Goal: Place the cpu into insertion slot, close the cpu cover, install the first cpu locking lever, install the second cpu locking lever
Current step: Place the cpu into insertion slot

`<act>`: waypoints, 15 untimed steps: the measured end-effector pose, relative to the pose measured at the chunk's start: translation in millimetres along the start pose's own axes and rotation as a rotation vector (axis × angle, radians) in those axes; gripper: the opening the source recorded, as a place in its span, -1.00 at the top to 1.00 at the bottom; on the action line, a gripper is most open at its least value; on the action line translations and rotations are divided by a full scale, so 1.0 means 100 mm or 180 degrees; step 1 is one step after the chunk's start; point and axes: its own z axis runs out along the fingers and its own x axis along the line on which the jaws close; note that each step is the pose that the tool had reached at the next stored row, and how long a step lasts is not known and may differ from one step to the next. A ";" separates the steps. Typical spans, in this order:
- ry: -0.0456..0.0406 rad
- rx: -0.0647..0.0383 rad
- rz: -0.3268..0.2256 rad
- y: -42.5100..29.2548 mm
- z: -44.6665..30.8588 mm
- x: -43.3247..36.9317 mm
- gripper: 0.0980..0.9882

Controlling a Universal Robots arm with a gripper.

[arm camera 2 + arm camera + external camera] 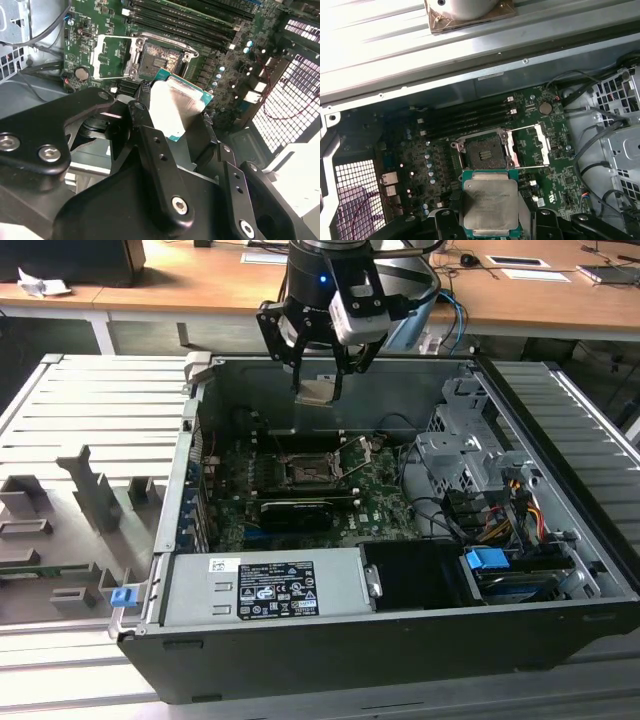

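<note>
The end effector (319, 386) grips the chip (488, 202) by its edges and holds it in the air above the open computer case (400, 660). Below lies the bare black socket (485, 152) on the green board (557, 180). Its metal cover (544, 145) is flipped open just beside it.

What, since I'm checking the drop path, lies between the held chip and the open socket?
Nothing: in the exterior view the chip hangs above the socket with only open air between.
</note>
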 end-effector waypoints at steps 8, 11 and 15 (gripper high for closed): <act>-0.0006 -0.0001 0.0065 0.000 0.001 0.000 0.04; -0.0008 -0.0002 0.0085 0.000 0.003 0.000 0.04; -0.0010 -0.0002 0.0114 -0.001 0.005 0.000 0.04</act>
